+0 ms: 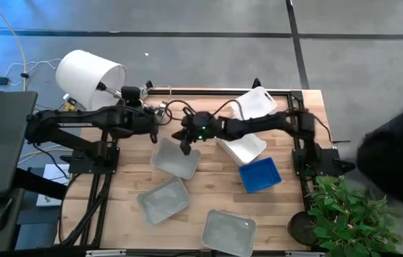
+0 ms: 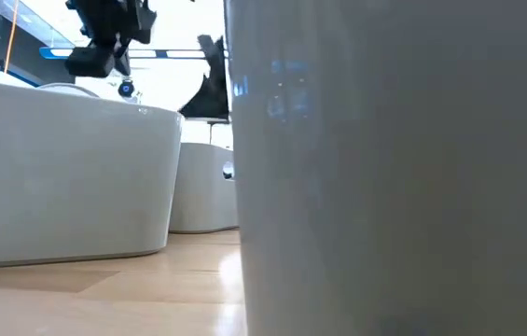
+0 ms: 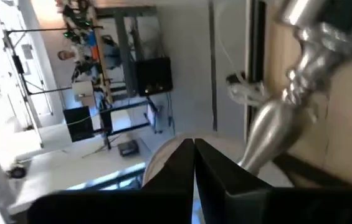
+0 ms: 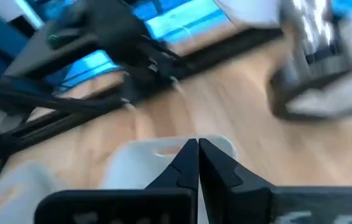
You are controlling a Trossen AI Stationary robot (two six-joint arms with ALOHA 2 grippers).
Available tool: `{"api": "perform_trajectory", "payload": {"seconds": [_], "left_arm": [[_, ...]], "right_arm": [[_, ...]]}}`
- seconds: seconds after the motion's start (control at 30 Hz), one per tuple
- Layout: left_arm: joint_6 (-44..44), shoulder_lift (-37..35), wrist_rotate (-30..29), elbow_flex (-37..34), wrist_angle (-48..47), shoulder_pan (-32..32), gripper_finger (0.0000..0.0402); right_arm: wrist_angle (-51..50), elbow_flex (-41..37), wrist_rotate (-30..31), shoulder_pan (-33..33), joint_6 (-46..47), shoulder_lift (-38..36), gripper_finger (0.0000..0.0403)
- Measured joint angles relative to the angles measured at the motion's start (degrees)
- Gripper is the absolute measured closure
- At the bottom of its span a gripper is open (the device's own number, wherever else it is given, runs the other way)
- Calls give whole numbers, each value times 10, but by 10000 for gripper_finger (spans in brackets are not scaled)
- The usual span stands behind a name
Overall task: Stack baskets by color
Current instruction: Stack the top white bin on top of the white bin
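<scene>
On the wooden table, pale grey baskets (image 1: 176,158) look shallow with rounded corners; right tool (image 1: 185,148) clenched, empty.

A lab or workshop: concrete floor (image 1: 187,61); loose cables (image 1: 16,50); equipment stands (image 3: 23,81).

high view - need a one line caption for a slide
Right gripper, shut, above a pale grey basket; left gripper moves near the table's back edge.
</scene>
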Motion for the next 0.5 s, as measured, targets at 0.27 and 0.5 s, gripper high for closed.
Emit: {"api": "perform_trajectory", "payload": {"seconds": [0.27,0.5], "left_arm": [[20,-86,106,-1,187,-27,401],[-39,-155,327,-23,407,-55,401]], "right_arm": [[-122,1,49,22,-126,-113,403],[-259,2,178,82,-197,-215,403]]}}
